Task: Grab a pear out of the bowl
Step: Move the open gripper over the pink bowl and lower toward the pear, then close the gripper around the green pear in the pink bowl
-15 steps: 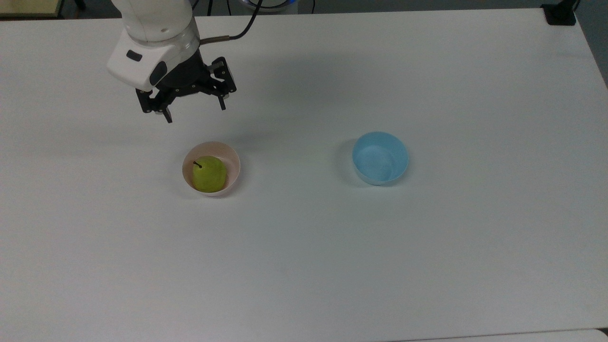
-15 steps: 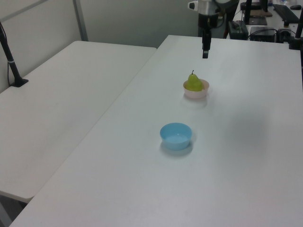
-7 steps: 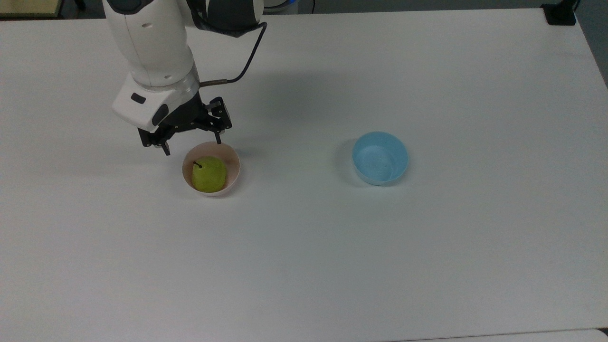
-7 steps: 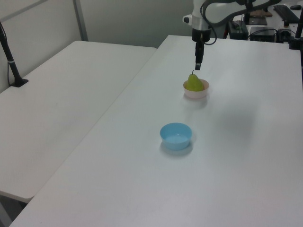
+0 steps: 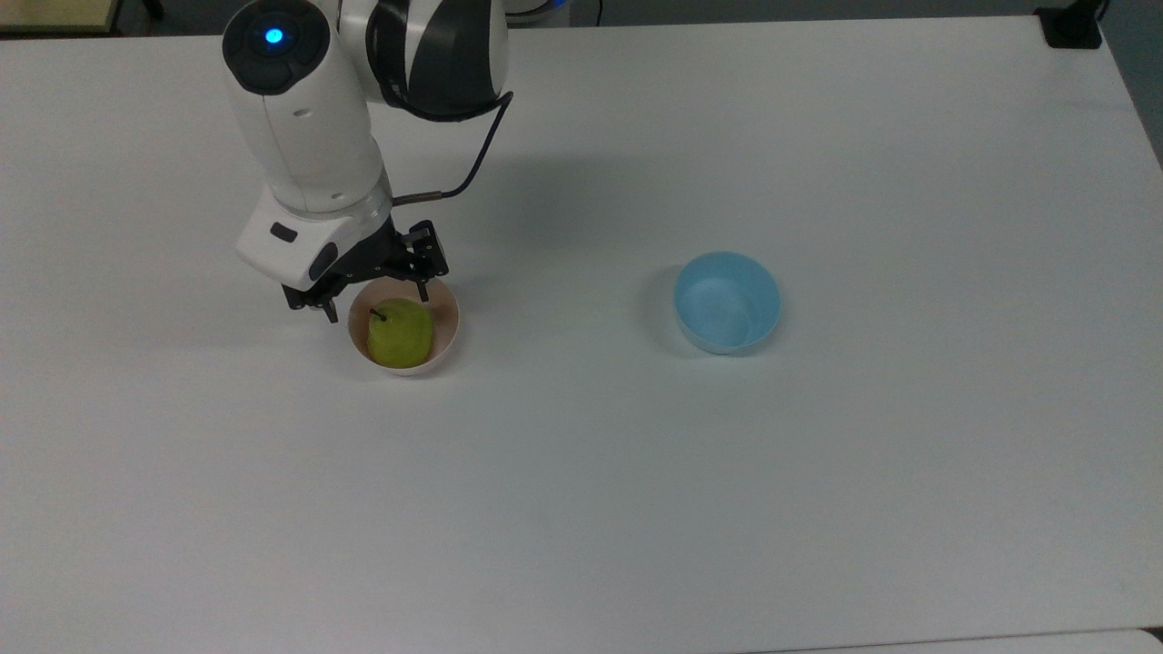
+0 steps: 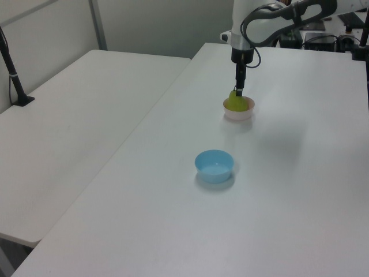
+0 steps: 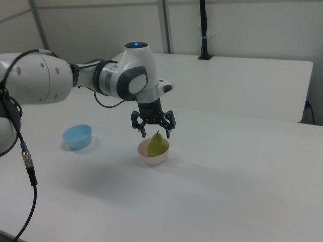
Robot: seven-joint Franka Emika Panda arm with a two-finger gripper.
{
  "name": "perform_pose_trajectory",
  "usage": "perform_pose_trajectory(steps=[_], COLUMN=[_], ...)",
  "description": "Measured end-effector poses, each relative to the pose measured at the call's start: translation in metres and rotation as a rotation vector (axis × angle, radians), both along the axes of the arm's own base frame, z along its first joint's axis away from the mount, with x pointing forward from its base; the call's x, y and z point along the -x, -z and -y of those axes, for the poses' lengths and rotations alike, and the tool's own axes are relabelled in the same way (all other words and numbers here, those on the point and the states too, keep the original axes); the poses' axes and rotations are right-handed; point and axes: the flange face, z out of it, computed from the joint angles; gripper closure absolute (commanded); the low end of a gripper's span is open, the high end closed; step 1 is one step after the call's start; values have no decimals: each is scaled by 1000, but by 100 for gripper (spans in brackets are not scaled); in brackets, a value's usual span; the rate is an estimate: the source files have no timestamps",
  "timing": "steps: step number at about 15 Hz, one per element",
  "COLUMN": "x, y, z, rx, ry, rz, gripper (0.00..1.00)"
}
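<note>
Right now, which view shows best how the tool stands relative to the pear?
The right view: the open tool straddles the top of the pear in the pink bowl. The top view sets it by the bowl's far rim; the left view hides the gap.

Bowl (image 5: pixel 447 320) rim rings pear (image 5: pixel 400 333); blue bowl (image 5: pixel 727 302) well apart.

The white arm is reaching in from the right view's left, and its black gripper (image 7: pixel 155 134) is hanging with fingers spread just above the pear (image 7: pixel 157 144), one fingertip on each side of the stem. The pear is standing upright in the pale pink bowl (image 7: pixel 153 156) on the white table (image 7: pixel 232 176). A light blue bowl (image 7: pixel 77 136) is sitting well apart toward the right view's left.
</note>
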Motion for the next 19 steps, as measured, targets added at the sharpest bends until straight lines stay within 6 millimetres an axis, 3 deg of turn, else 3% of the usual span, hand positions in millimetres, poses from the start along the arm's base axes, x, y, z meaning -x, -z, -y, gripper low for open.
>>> perform_pose_trajectory(steps=[1,4,6,7,11,14,19], x=[-2,-3,-3,-3,-2,-3,-3], y=[3,10,17,20,26,24,23], z=[-1,-1,-2,-3,-8,-10,-10], rx=[6,10,12,18,39,41,41], ry=[-4,-7,-10,-15,-37,-41,-41], rz=[9,18,13,7,-7,-3,-2], gripper=[28,29,36,41,84,95,95])
